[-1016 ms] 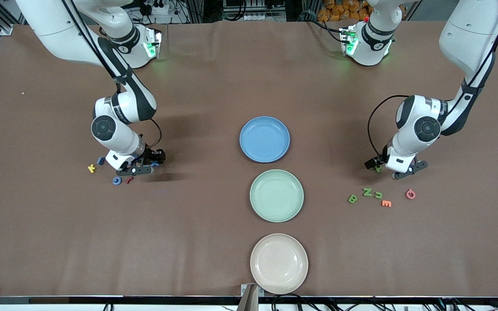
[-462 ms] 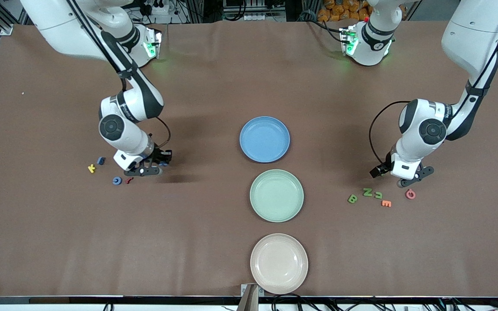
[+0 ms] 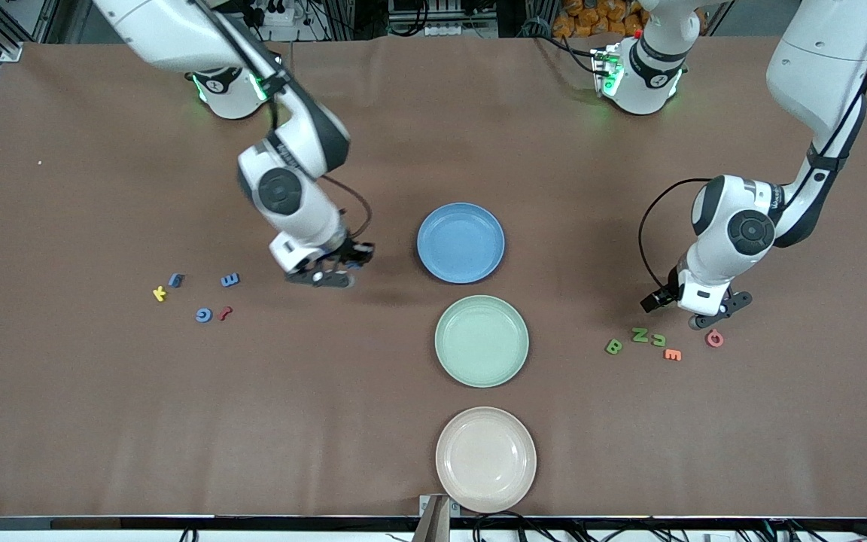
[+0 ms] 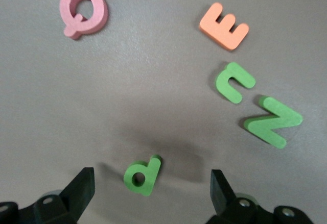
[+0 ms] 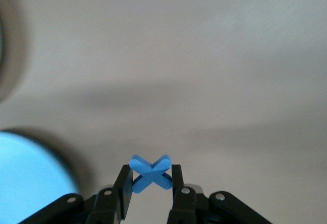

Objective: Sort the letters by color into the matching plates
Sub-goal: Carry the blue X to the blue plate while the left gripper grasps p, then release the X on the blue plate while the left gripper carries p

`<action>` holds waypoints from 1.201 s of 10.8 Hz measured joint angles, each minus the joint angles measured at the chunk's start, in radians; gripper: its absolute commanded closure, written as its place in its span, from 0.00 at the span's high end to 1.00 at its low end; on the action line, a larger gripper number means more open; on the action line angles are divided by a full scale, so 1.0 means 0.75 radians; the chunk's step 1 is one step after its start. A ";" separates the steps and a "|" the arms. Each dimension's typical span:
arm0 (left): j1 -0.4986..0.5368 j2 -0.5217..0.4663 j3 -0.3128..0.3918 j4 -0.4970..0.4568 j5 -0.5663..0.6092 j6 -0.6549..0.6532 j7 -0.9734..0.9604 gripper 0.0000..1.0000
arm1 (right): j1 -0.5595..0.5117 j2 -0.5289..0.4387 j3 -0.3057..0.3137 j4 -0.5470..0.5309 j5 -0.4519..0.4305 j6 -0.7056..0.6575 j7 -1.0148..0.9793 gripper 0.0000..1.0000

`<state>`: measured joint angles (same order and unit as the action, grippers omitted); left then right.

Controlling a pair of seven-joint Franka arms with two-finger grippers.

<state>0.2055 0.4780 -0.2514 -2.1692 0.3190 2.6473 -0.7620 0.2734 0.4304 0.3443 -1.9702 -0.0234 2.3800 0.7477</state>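
The right gripper (image 3: 326, 272) is hanging over bare table at about 9 o'clock of the blue plate (image 3: 460, 242), its jaws clamping a small flat blue X-shaped letter (image 5: 150, 172), which is lying level between the pads. The left gripper (image 3: 693, 310) is hovering low over the table toward the left arm's end, jaws standing wide apart above a green lowercase letter reading "d" or "p" (image 4: 142, 174), which is lying flat and untouched between the fingertips (image 4: 80, 185). Just nearer the front camera, the other green pieces are lying flat: a B (image 3: 613, 346), an N (image 3: 640, 334) and a small hooked letter (image 3: 658, 339); an orange E (image 3: 672, 354) and a pink Q (image 3: 714, 338) are sitting among them. Toward the right arm's end, three blue letters are resting on the table: a small dark one (image 3: 175, 280), an E (image 3: 229, 279) and a ring-shaped one reading G or C (image 3: 203, 315), with a yellow K (image 3: 159, 293) and a small red piece (image 3: 225, 312) beside them. The blue plate is holding nothing. The mint green plate (image 3: 482, 340), at its 6 o'clock, is likewise holding no letters, and the beige plate (image 3: 485, 458), nearest the front camera, is showing only its bare dish.
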 measured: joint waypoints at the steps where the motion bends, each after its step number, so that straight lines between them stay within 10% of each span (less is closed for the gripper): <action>1: 0.001 0.008 0.000 0.000 0.001 0.000 0.050 1.00 | 0.100 0.019 0.001 0.029 0.000 0.000 0.123 0.00; 4: 0.010 0.019 0.002 0.002 0.001 0.000 0.202 1.00 | 0.331 0.106 -0.002 0.126 -0.002 0.002 0.406 0.00; 5: 0.011 0.022 0.002 0.002 0.001 0.000 0.207 0.36 | 0.382 0.133 -0.003 0.154 -0.002 0.002 0.469 0.00; 6: 0.011 0.024 0.003 0.002 0.001 0.000 0.209 0.00 | 0.416 0.155 -0.004 0.176 -0.002 0.002 0.512 0.20; 8: 0.012 0.027 0.001 0.007 -0.002 0.000 0.209 0.00 | 0.438 0.194 -0.005 0.225 -0.002 0.002 0.552 0.35; 9: 0.011 0.026 0.000 0.014 -0.002 -0.001 0.209 0.00 | 0.439 0.214 -0.011 0.250 -0.002 0.002 0.558 0.69; 11: 0.012 0.023 0.001 0.020 -0.002 -0.002 0.209 0.00 | 0.490 0.242 -0.091 0.307 -0.002 0.001 0.612 1.00; 13: 0.010 0.014 -0.002 0.027 -0.002 -0.005 0.209 0.00 | 0.532 0.250 -0.165 0.339 -0.001 -0.001 0.638 1.00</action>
<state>0.2128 0.4883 -0.2527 -2.1486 0.3174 2.6437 -0.6051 0.6726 0.6180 0.2208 -1.7163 -0.0243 2.3793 1.2261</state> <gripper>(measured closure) 0.718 0.379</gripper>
